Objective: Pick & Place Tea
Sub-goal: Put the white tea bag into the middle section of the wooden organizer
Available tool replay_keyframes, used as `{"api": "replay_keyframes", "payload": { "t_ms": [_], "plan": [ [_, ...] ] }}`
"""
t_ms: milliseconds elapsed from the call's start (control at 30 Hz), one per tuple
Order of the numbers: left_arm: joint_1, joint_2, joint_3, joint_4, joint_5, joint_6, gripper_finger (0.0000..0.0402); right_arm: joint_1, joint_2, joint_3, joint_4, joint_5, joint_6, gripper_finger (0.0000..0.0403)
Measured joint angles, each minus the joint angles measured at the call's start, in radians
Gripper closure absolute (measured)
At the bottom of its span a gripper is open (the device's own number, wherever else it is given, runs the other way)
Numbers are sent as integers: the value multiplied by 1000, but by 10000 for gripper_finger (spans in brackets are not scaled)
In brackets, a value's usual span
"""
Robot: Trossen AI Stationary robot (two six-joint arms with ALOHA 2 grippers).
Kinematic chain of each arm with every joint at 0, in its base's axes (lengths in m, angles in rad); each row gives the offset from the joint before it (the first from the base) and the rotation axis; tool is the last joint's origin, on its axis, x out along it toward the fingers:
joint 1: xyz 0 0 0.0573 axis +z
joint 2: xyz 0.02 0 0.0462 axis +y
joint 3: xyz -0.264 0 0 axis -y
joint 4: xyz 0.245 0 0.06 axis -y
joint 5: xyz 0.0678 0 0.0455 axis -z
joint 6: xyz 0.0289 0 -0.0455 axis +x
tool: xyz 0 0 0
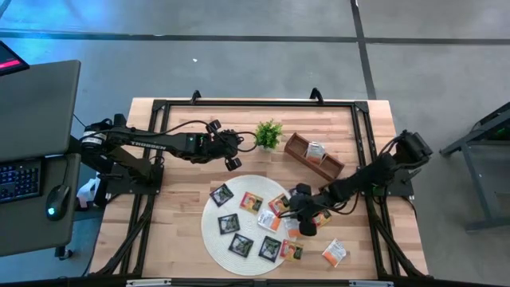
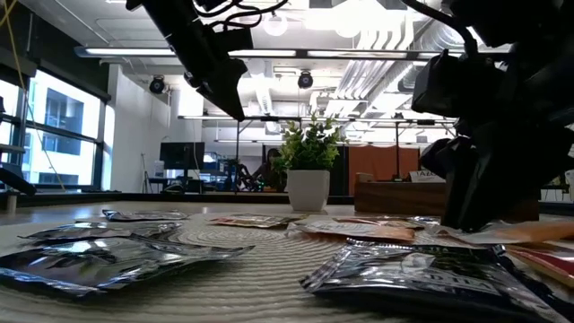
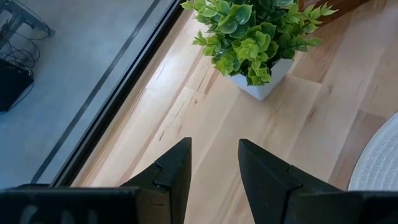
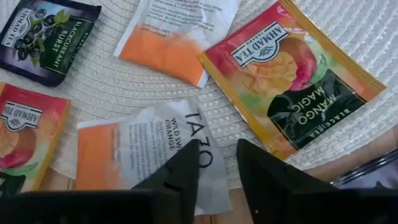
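Several flat tea sachets lie on a round white woven mat (image 1: 209, 231): black ones (image 1: 229, 222), red-and-orange ones (image 1: 251, 202) and white-and-orange ones. One white-and-orange sachet (image 1: 335, 252) lies off the mat on the wood. My right gripper (image 4: 217, 158) is open and low at the mat's right edge (image 1: 301, 220), its fingertips over the corner of a white-and-orange sachet (image 4: 134, 146) beside a red mango sachet (image 4: 292, 81). My left gripper (image 3: 214, 155) is open, held high over the table near the potted plant (image 1: 268, 133). My right gripper comes down from above with its fingertips (image 4: 186, 165) at the printed white end (image 4: 208, 134) of the white-and-orange sachet, which lies flat on the mat. Whether the fingers touch it I cannot tell.
A long brown wooden tray (image 1: 296, 146) lies aslant right of the plant with one sachet (image 1: 316, 150) in it. A black sachet (image 4: 46, 34) and another white-and-orange one (image 4: 177, 31) lie beyond the right gripper. Black frame rails edge the table.
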Motion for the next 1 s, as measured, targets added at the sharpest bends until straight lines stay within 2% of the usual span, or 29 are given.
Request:
{"api": "replay_keyframes", "payload": {
  "t_ms": [200, 367, 500, 767, 867, 1000],
  "plan": [
    [0, 0, 0, 0, -5, 0, 273, 1, -1, -2, 1, -31, -10, 392],
    [0, 0, 0, 0, -7, 2, 273, -1, -33, -3, 2, -17, -29, 389],
    [0, 0, 0, 0, -7, 2, 273, -7, -125, -8, -33, 9, -63, 399],
    [0, 0, 0, -8, -8, 5, 273, -7, -320, -5, -252, 170, -74, 400],
    [0, 0, 0, -7, -15, 6, 273, -7, -362, -5, -382, 319, -81, 401],
    [0, 0, 0, -7, -52, 12, 273, -15, -421, -5, -486, 690, -74, 402]
  ]
}}
